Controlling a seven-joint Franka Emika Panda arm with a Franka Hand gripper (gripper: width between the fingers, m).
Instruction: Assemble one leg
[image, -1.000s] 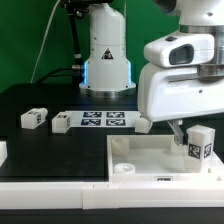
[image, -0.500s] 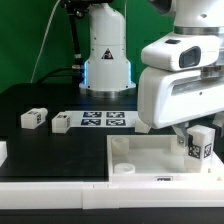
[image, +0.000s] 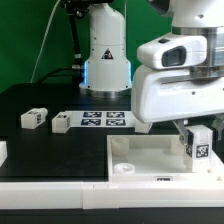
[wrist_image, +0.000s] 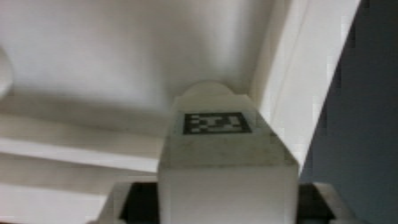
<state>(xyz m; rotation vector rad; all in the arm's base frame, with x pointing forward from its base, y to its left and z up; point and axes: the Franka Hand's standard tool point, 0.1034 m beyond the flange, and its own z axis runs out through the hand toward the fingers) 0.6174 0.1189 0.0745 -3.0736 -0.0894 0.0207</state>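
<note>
Tool (image: 197, 138) grips leg (image: 199, 143) upright over panel (image: 150, 156).

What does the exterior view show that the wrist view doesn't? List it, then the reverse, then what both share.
Only the exterior view shows two loose legs lying on the black table, the marker board beside them, and part of the arm. Only the wrist view shows the held leg from above, with dark fingers flanking the block's base. Both show the held leg upright over the large white panel.
</note>
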